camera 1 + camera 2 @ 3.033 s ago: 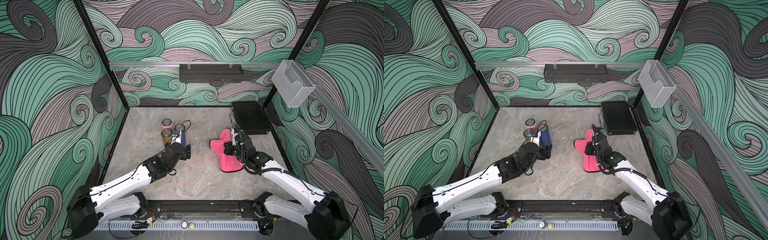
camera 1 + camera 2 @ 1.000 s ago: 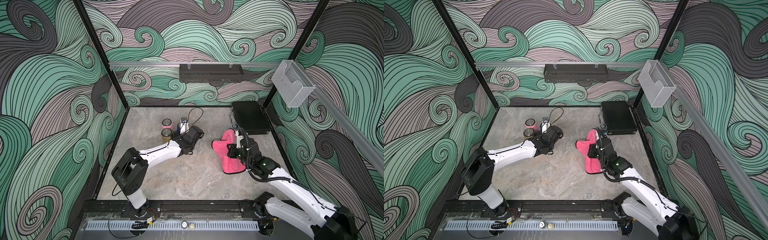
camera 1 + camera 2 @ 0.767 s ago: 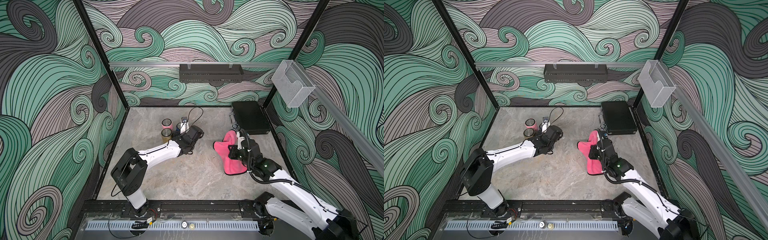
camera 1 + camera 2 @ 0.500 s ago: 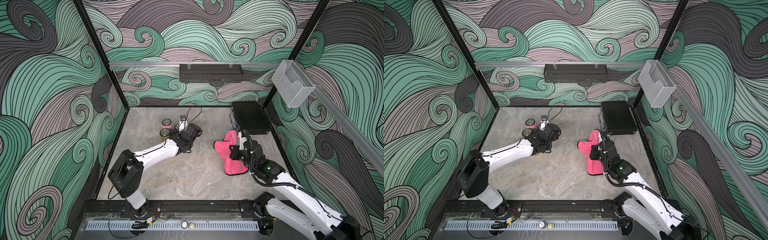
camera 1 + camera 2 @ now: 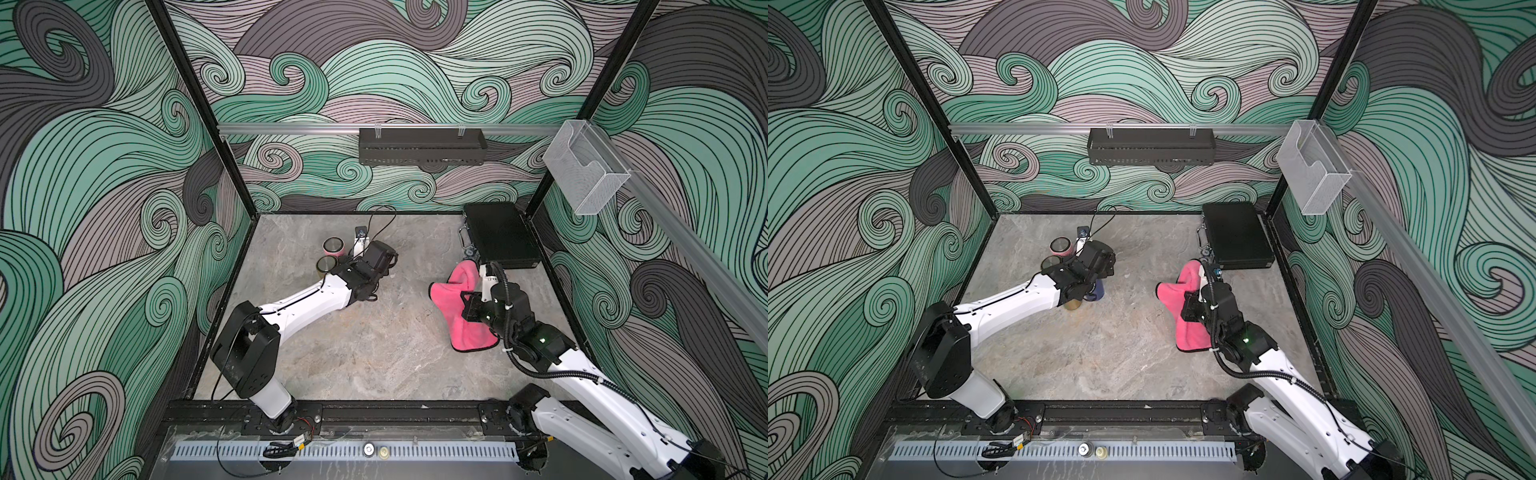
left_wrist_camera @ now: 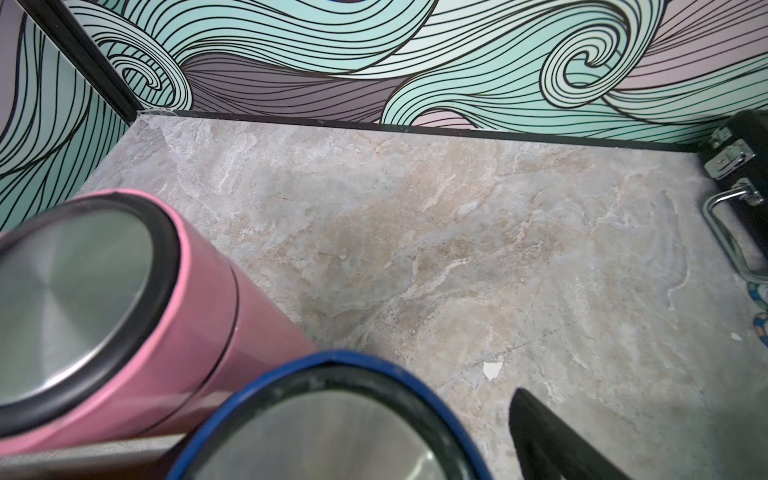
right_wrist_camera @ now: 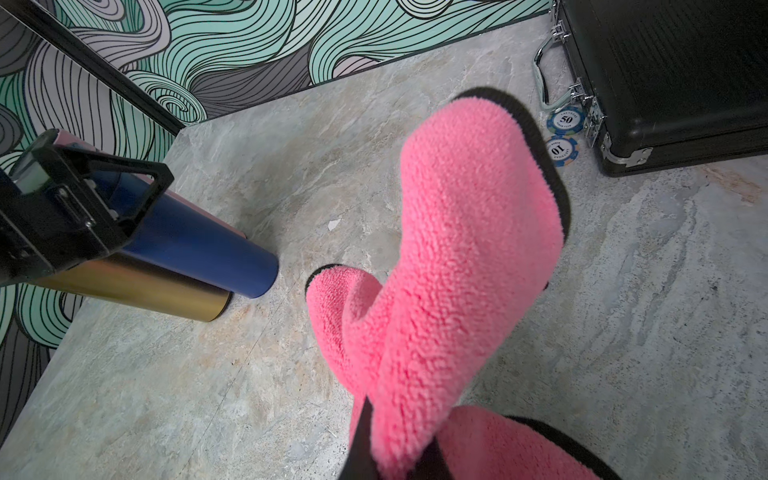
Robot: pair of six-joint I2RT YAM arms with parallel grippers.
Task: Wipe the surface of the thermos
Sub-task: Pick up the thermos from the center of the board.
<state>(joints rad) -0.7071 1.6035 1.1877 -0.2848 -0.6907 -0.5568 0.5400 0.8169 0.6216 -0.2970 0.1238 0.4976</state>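
Observation:
A blue thermos [image 7: 199, 245] stands upright on the stone table, close beside a gold thermos [image 7: 137, 291] and a pink thermos [image 6: 199, 324]. My left gripper [image 5: 365, 266] is over the blue thermos's lid [image 6: 332, 365], open. One black finger [image 6: 540, 432] shows clear of the lid's rim. In a top view only the blue thermos's lower body [image 5: 1096, 291] peeks out under the wrist. My right gripper [image 5: 469, 309] is shut on a fluffy pink cloth [image 7: 457, 249], held up off the table at the right, apart from the thermoses.
A black case [image 5: 503, 241] lies at the back right with two poker chips [image 7: 564, 120] by its latches. A black shelf [image 5: 422, 145] hangs on the back wall. A clear holder [image 5: 582, 166] sits on the right rail.
The left gripper has moved, open, to the lid of the blue thermos, which still stands by the gold and pink ones. The right arm has shifted the cloth slightly toward the front and right.

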